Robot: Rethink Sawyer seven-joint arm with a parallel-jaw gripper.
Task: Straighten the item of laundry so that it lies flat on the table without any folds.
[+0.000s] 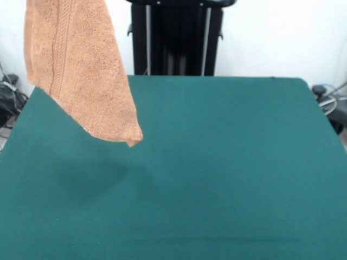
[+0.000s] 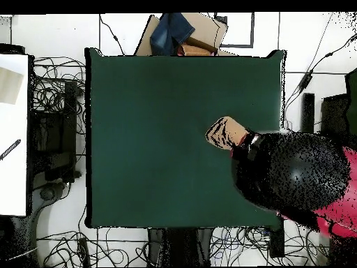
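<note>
Towel [image 1: 81, 70]: one, orange-tan. Table [image 1: 227, 162]: one, dark green top. Robot arm [image 2: 300, 174]: one, red and black. Black pedestal [image 1: 176, 38]: one.

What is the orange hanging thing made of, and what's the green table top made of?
The towel looks like soft terry cotton: fuzzy loops and a woven stripe show. The table top looks like matte cloth or felt, smooth and without shine, though that is hard to confirm.
</note>
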